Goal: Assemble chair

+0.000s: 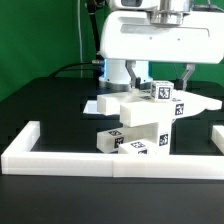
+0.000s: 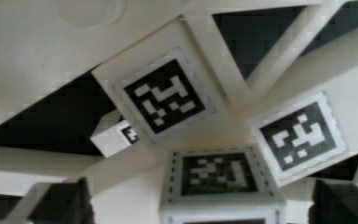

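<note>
Over the chair [image 1: 135, 110], end effector [image 1: 163, 80] downward

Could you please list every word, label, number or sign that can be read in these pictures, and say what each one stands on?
None: no words, brands or numbers show in either view.
The only markings are black-and-white square tags on the white chair parts; they carry patterns, not text.

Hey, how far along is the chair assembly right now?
Not finished. Chair pieces sit stacked together mid-table, joints unconfirmed. The gripper hangs over the top tagged piece; grip unclear. Blocky parts near the border rail look loose, still to fit.
</note>
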Action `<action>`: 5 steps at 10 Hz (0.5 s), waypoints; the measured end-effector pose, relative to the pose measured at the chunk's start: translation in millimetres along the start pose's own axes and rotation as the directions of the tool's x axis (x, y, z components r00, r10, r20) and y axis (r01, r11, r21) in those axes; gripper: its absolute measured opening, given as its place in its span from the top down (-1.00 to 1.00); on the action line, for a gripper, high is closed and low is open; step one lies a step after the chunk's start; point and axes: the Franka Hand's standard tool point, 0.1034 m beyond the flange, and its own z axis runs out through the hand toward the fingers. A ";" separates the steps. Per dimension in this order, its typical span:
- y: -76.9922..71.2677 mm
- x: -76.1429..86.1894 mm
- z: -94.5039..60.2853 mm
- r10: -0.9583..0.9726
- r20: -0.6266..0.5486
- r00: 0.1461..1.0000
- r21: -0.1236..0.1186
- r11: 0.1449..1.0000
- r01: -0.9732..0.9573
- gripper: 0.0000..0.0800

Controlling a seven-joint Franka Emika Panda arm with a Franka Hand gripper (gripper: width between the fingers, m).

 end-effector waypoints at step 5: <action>0.5 -0.5 0.3 0.101 0.001 0.995 0.001 0.995 -0.101 0.28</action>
